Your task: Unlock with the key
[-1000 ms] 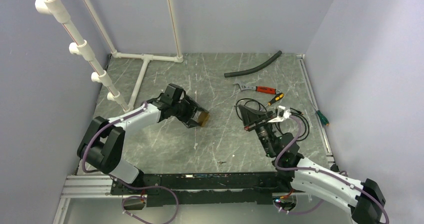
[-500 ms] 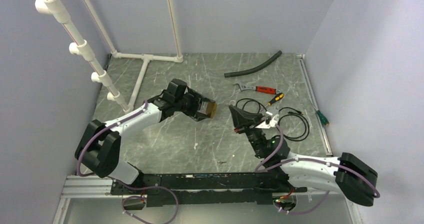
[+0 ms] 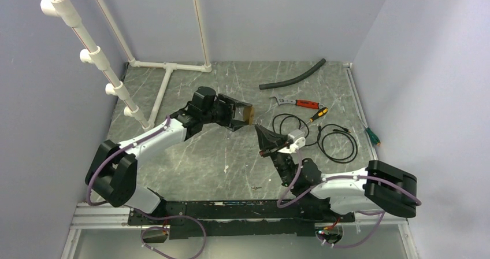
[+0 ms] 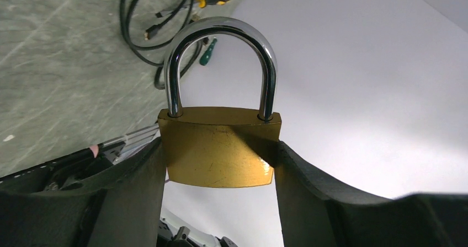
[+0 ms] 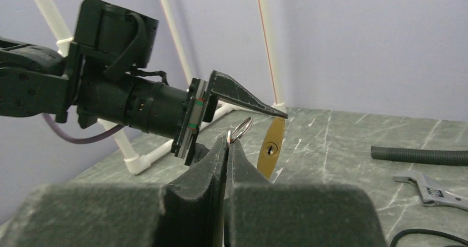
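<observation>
Robot lab cell: plain lilac walls [image 3: 277, 22] around grey tabletop [image 3: 202, 155], white PVC pipe frame [image 3: 169, 67].

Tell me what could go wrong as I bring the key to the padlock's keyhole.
Of the key, only its ring shows past the shut right end effector; the blade is hidden, so it may not lead into the keyhole. The left end effector holds the padlock by its narrow edges; a hard push could twist it.

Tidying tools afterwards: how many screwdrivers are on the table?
2. A yellow-and-black screwdriver lies beside the red-handled wrench; a green screwdriver lies at the right edge of the table. Others may be hidden.
</observation>
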